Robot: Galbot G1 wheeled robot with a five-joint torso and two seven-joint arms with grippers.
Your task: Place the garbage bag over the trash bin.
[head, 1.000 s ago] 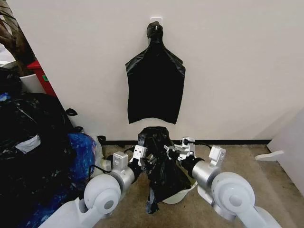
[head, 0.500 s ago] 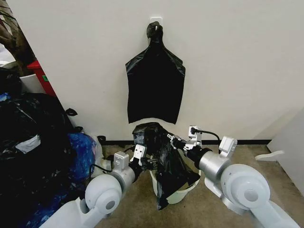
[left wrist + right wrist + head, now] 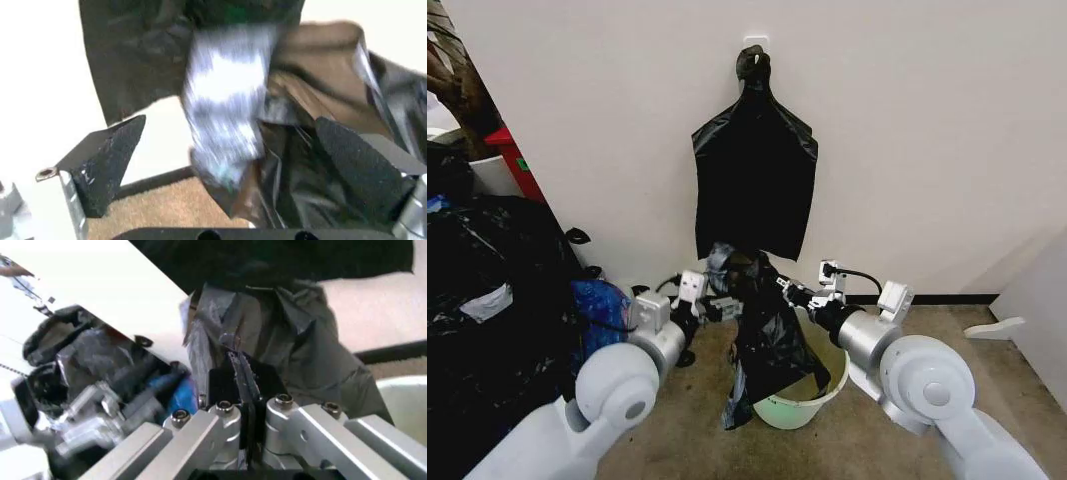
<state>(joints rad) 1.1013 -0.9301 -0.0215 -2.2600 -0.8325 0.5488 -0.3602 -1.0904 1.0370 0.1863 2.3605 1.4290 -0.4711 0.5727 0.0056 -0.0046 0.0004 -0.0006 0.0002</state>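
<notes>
The right gripper (image 3: 241, 371) has its jaws pressed flat together on a fold of the garbage bag (image 3: 767, 335), pinching the film just above the trash bin (image 3: 812, 405). The left gripper (image 3: 230, 150) has its jaws spread wide, one pad on each side of a bunched edge of the bag; the plastic lies between them and against one pad, but they are not clamped on it.

From the head view, the left gripper (image 3: 717, 305) sits up and to the left of the bin, the right gripper (image 3: 789, 292) above the bin's far rim. The bag hangs from the right gripper alone in a crumpled drape, partly inside the bin's mouth, with a tail spilling down the outside of its left wall. The mouth is not yet stretched round the rim.

That film looks feather-light, limp and slick, likely to slide out of a loose pinch and to tear if snagged. I'd take it by the open hem, at two opposite points.

Behind the bin, a flat bunch of black bags (image 3: 755, 185) hangs on the wall.
</notes>
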